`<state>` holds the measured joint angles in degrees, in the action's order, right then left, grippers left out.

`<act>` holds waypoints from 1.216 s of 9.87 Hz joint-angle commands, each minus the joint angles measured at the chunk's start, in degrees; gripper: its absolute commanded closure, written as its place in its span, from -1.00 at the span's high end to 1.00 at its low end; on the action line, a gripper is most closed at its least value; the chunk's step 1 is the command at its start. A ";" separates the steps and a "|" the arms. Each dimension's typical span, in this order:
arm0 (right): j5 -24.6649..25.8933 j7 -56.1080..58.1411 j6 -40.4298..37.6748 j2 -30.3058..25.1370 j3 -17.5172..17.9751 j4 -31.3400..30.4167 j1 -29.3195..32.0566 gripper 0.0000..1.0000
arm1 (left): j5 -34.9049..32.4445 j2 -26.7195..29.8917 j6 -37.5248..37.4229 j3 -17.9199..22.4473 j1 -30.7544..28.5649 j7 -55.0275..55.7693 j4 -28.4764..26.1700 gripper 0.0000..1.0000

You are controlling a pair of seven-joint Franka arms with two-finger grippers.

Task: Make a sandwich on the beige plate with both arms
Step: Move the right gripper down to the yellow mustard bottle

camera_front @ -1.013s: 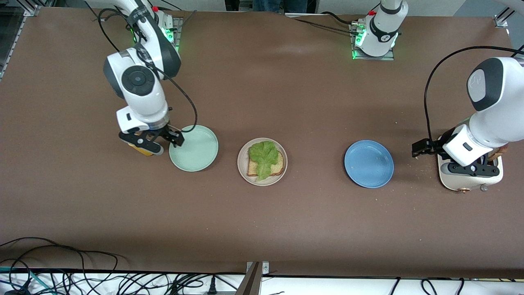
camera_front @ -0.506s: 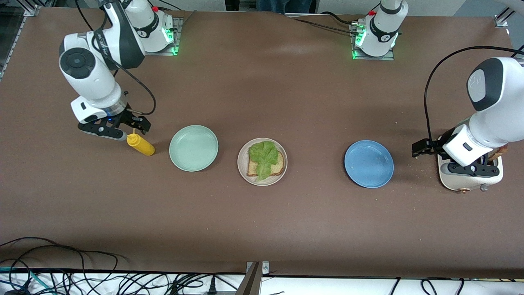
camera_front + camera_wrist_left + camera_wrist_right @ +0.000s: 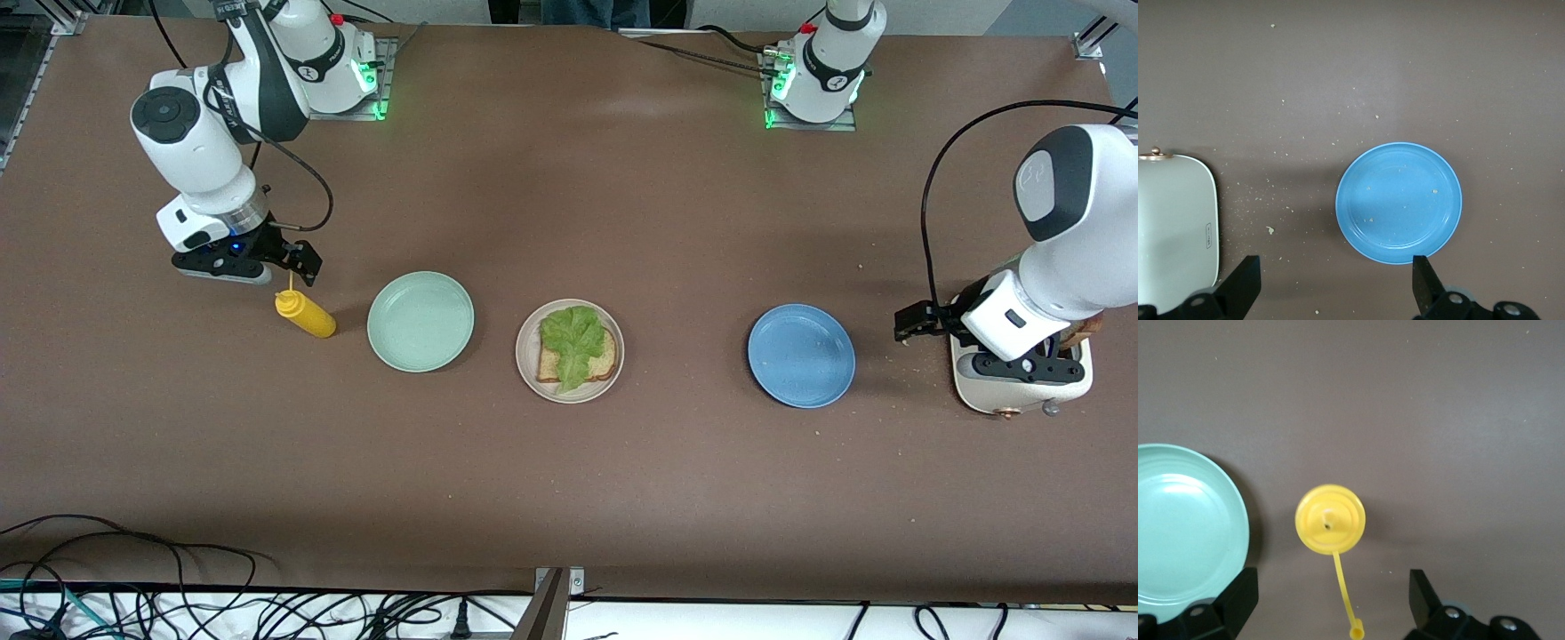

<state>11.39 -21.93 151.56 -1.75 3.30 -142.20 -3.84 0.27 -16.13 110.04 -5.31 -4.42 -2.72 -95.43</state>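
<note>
Meanwhile, both grippers hang empty

Right gripper (image 3: 238, 264), jaws apart, hovers by the yellow mustard bottle (image 3: 305, 314) beside the mint plate (image 3: 420, 321). Left gripper (image 3: 1022, 354), also spread, sits over the toaster (image 3: 1018, 391) near the blue plate (image 3: 801, 356). Between the plates, the beige plate (image 3: 569, 391) carries bread (image 3: 605, 357) topped with lettuce (image 3: 572, 339).

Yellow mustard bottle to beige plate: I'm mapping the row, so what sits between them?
The mint green plate, empty, lies between the yellow mustard bottle and the beige plate, as the front view shows.
</note>
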 commanded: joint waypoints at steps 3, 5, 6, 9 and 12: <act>-1.10 1.81 19.18 2.00 -0.40 -8.70 -0.02 1.00 | -2.12 0.22 -0.09 -0.32 -0.15 0.26 -0.11 1.00; -0.84 2.85 24.02 4.55 -0.40 -9.23 -0.02 1.00 | -2.12 0.13 -0.01 -0.32 -0.06 0.61 -0.11 1.00; -0.84 3.38 26.75 5.35 -0.49 -10.10 -0.02 1.00 | -2.12 0.13 -0.09 -0.32 -0.06 0.70 -0.11 1.00; -0.93 4.78 32.29 8.07 -1.01 -10.81 0.06 1.00 | -2.12 0.13 -0.01 -0.32 0.03 0.79 -0.11 1.00; -0.93 6.11 34.51 9.22 -3.30 -10.81 0.07 1.00 | -2.12 0.04 -0.09 -0.32 0.20 0.79 -0.11 1.00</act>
<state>11.38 -17.51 184.32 7.36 0.74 -152.39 -3.84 0.27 -16.28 110.04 -5.31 -4.35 -2.72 -95.43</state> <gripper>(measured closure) 0.000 0.000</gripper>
